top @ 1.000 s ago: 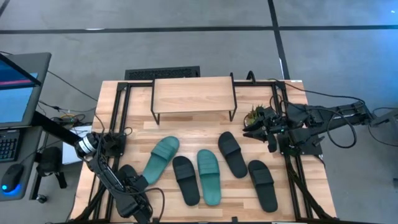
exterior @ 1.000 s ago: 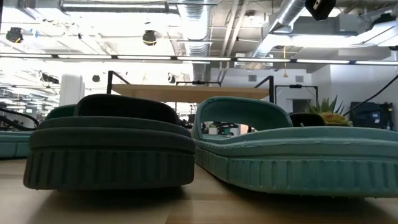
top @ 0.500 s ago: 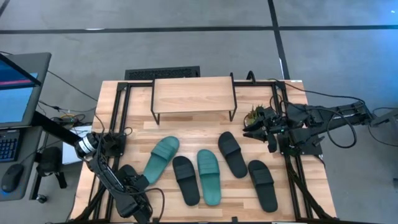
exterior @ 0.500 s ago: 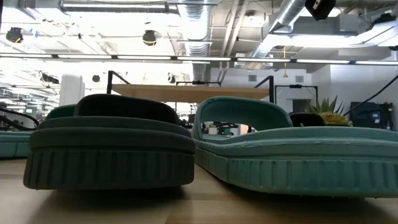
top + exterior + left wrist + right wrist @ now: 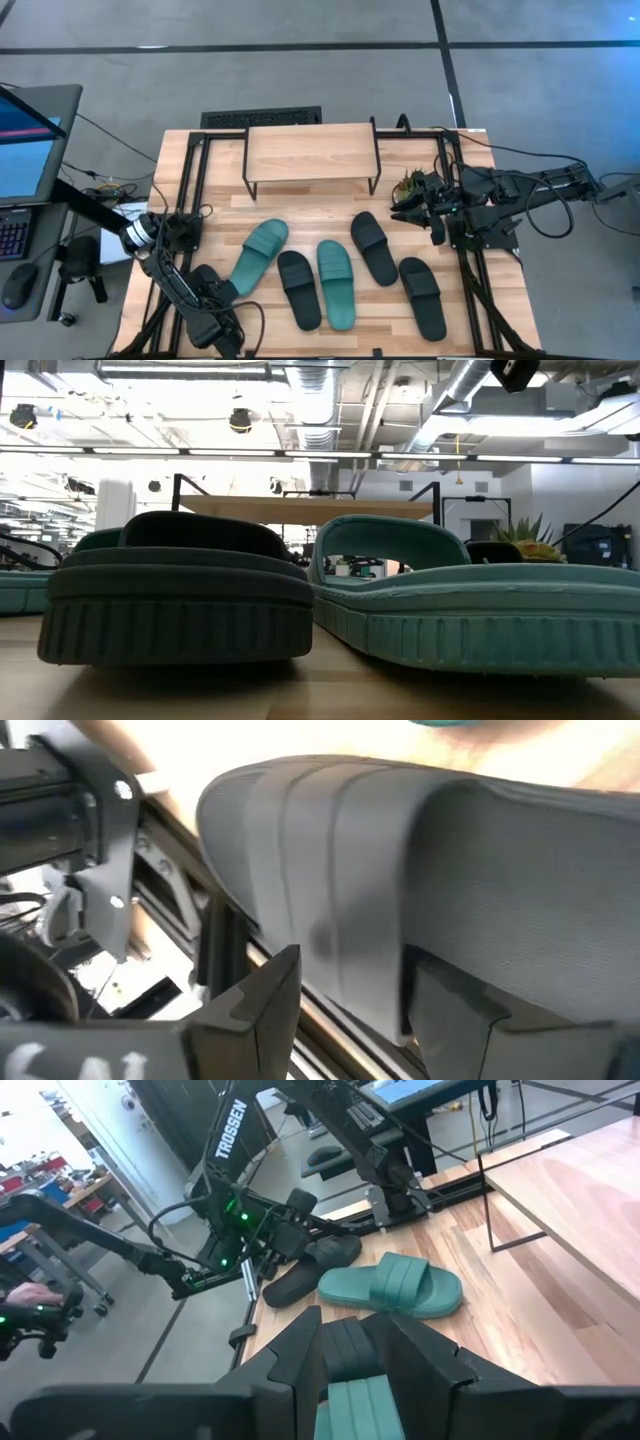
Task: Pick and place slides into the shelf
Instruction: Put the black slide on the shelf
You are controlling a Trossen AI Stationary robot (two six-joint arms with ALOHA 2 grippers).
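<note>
Several slides lie soles down on the wooden table in the high view: teal (image 5: 258,255), black (image 5: 298,288), teal (image 5: 336,283), black (image 5: 374,247), black (image 5: 422,296). One more black slide (image 5: 205,279) lies at the table's left edge. My left gripper (image 5: 216,292) is open over it, slanting down. Its fingers (image 5: 265,1005) stand on either side of the strap (image 5: 330,870). The shelf (image 5: 310,150) stands at the far edge on thin black legs. My right gripper (image 5: 350,1342) hangs open and holds nothing, raised at the right (image 5: 402,205). My left gripper straddles the black slide's strap (image 5: 340,950), coming slanting from above. Whether the fingers touch the strap, I cannot tell. The slide lies on the table's left edge.
A small spiky plant (image 5: 412,185) sits beside my right gripper. Black frame rails (image 5: 190,180) run along both table sides. In the low view a black slide (image 5: 175,595) and a teal slide (image 5: 480,610) fill the foreground. A monitor (image 5: 30,140) stands off the table's left.
</note>
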